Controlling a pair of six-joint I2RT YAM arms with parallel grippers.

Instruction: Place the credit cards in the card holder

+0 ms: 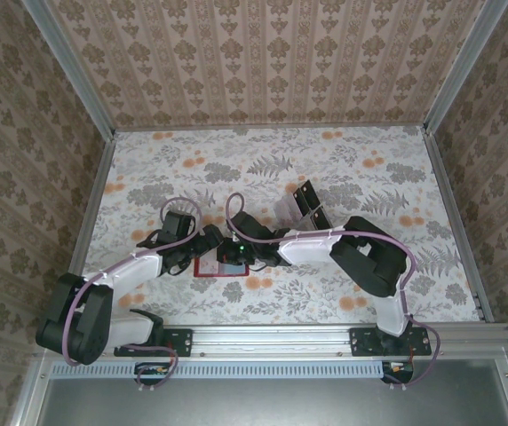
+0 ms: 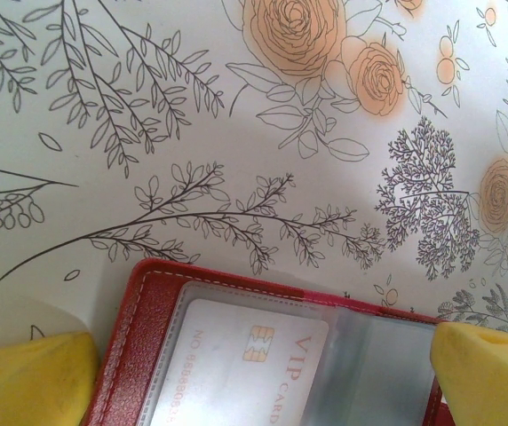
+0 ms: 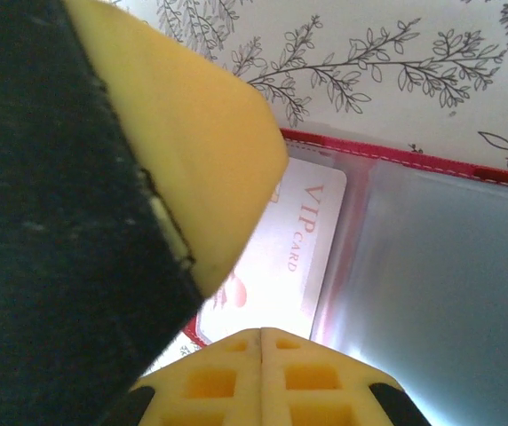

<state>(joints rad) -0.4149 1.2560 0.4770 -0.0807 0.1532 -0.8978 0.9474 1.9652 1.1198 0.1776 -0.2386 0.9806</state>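
- Red and leather-like, the card holder (image 1: 208, 267) is lying opened flat on the flowered table (image 1: 378, 177), close to the arm bases, with both grippers meeting over it.
- Its clear inner pockets are facing up, presumably so that a card can be slid in from above. One pale card (image 2: 254, 355) lettered VIP is already sitting in a pocket; the pocket beside it is looking empty.
- The left gripper (image 2: 261, 380) is standing spread as wide as it goes and gripping nothing. Its yellow fingers (image 2: 32, 382) are straddling the holder, one just outside the red edge and the other over the far pocket. I judge that it is placed there to steady the holder.
- The right gripper (image 3: 261, 377) is showing its pads pressed together with nothing seen between them. It is hanging close over the holder's near edge, just beside the VIP card. Whether it is touching the plastic, I cannot tell.
- A black stand or box is sitting well apart from the holder, farther back and to the right, so fetching a card from there is probably coming next.
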